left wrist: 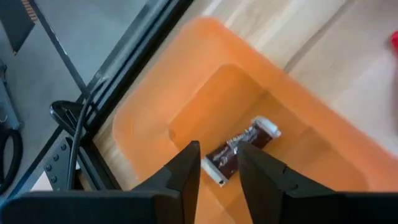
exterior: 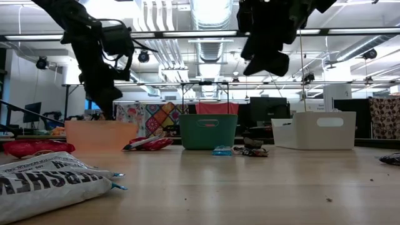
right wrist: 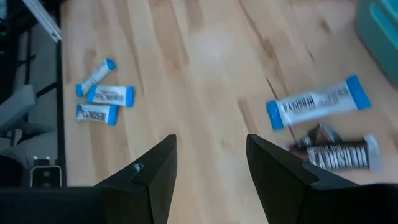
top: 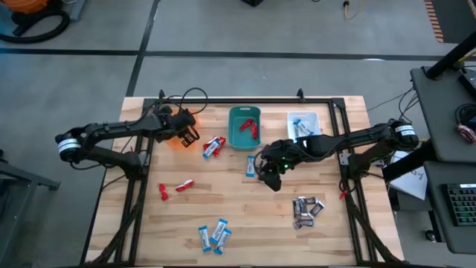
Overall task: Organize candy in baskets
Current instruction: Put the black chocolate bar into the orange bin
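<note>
Wooden table [top: 245, 216], left gripper [left wrist: 219, 167] parted over orange basket [left wrist: 149, 118], dark candy [left wrist: 239, 149] loose below, right gripper [right wrist: 208, 165] mid-frame, wide, empty.

we look straight down on the whole worktop [top: 245, 216], level across it from its edge, wrist cameras close above, orange basket [left wrist: 205, 74] shared with overhead

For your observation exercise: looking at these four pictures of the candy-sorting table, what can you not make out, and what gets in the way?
- Orange basket: high view, mostly covered by the left claw; its contents show only in the left wrist view.
- White basket: low view, its wall hides whatever is inside.
- Candy wrappers: high view, print too small to read.
- Right claw: low view, fingertips lost against the dark arm.
</note>
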Robot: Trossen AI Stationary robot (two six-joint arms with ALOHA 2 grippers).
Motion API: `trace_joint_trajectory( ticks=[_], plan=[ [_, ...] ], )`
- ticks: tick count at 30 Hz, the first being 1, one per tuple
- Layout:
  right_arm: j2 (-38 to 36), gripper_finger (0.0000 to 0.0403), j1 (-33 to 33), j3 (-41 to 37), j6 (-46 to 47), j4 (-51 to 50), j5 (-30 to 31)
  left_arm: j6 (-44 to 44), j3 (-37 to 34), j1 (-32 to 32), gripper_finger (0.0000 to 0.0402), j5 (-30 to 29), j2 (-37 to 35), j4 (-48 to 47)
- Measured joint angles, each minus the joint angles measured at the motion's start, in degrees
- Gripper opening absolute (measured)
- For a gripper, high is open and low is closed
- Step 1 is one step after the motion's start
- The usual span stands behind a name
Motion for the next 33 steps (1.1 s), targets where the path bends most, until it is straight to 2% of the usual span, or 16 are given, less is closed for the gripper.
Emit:
trace_joint_trajectory(
  ticks=[5,8,11,17,21,24,28,33],
  plan=[
    [-0.02,0.0183,0.0,0.0,3.61,-7.76,-0.01,-0.44,2.32,-1.54,0.0105,8.79,-1.87,0.61],
    [-0.02,0.0182,0.46,0.0,5.92,-13.74,0.13,-1.06,2.84,-3.85,0.0104,13.84,-3.55,4.35],
    [-0.02,0.0182,1.65,0.0,7.68,-17.83,0.16,-1.06,2.84,-7.63,0.0101,16.46,-5.09,9.1],
    [0.0,0.0182,5.85,0.02,7.3,-23.05,0.15,-1.03,2.84,-16.33,0.01,16.69,-7.25,17.16],
    [0.0,0.0182,10.45,0.04,0.92,-27.48,0.59,-0.67,2.84,-21.85,0.01,16.7,-7.93,21.85],
    [0.0,0.018,14.69,-0.29,-0.6,-30.39,3.31,0.22,2.84,-25.77,0.01,16.7,-7.93,24.7],
    [0.04,0.0175,19.83,-0.56,1.65,-34.34,6.43,0.52,2.82,-29.49,0.01,16.71,-7.75,27.63],
    [0.04,0.0173,24.74,-1.22,6.88,-35.38,8.18,0.52,2.79,-30.88,0.01,16.64,-7.42,28.65]
  ],
)
